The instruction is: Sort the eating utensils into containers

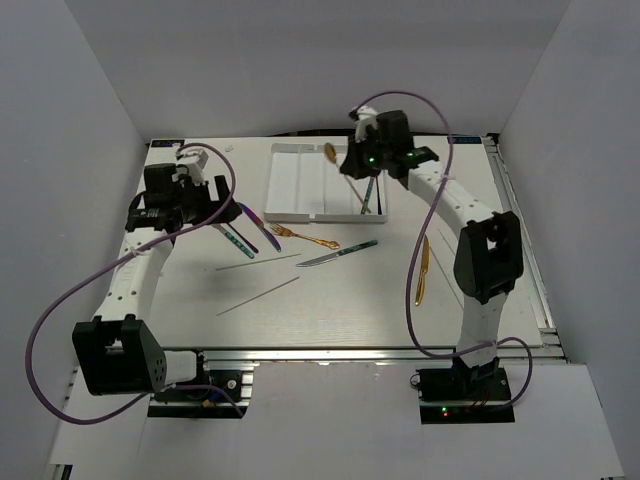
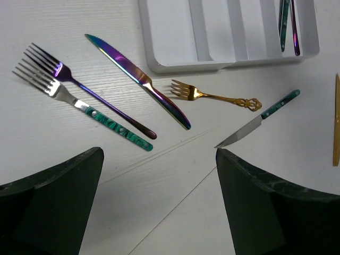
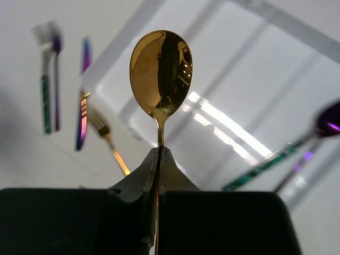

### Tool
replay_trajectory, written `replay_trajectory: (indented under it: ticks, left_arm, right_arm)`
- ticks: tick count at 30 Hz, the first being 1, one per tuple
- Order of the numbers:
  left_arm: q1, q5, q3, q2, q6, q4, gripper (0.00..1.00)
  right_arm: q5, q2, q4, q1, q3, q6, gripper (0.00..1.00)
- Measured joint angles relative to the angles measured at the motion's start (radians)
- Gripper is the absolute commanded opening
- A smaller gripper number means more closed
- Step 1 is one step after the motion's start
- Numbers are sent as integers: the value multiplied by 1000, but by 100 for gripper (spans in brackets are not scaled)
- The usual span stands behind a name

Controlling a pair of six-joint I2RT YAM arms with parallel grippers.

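Observation:
My right gripper (image 3: 160,151) is shut on the handle of a gold spoon (image 3: 161,71) and holds it above the white four-compartment tray (image 1: 295,185), near its back edge (image 1: 330,152). A teal-handled utensil (image 3: 265,164) and a purple spoon (image 3: 329,122) lie in the tray's right compartment. My left gripper (image 2: 159,175) is open and empty above the table, left of the tray (image 1: 212,212). On the table lie a purple fork (image 2: 95,95), a teal-handled fork (image 2: 101,119), a purple knife (image 2: 141,79), a gold fork (image 2: 212,95) and a teal-handled knife (image 2: 263,117).
A gold knife (image 1: 423,270) lies on the table beside the right arm. Two thin grey straight lines (image 1: 258,296) mark the table in front of the utensils. White walls close in the left, back and right sides.

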Motion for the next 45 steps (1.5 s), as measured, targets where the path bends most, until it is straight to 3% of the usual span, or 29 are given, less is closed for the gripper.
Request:
replay_trajectory:
  ticks: [4, 8, 24, 25, 26, 29, 37, 41, 45]
  left_arm:
    - [-58, -63, 0, 3, 10, 21, 98]
    - [-57, -115, 11, 34, 4, 39, 98]
    - [-56, -220, 62, 93, -4, 33, 98]
    - [-56, -222, 62, 93, -2, 30, 98]
    - [-56, -225, 62, 94, 2, 28, 98]
    - [-56, -225, 62, 96, 9, 23, 98]
    - [-56, -214, 62, 137, 16, 45, 98]
    - [-56, -197, 62, 158, 21, 69, 98]
    - [-56, -178, 62, 161, 26, 90, 98]
  right_arm:
    - [134, 13, 28, -127, 12, 127, 0]
    - [243, 81, 47, -179, 61, 218, 0]
    - [453, 359, 47, -169, 177, 397, 1]
    - [460, 364, 47, -169, 179, 400, 9]
    - [465, 367, 47, -169, 181, 405, 24]
    - [465, 371, 51, -169, 183, 408, 40]
    - [399, 271, 53, -169, 83, 319, 44]
    - [204, 79, 36, -171, -73, 105, 63]
    - [14, -80, -69, -158, -149, -224, 79]
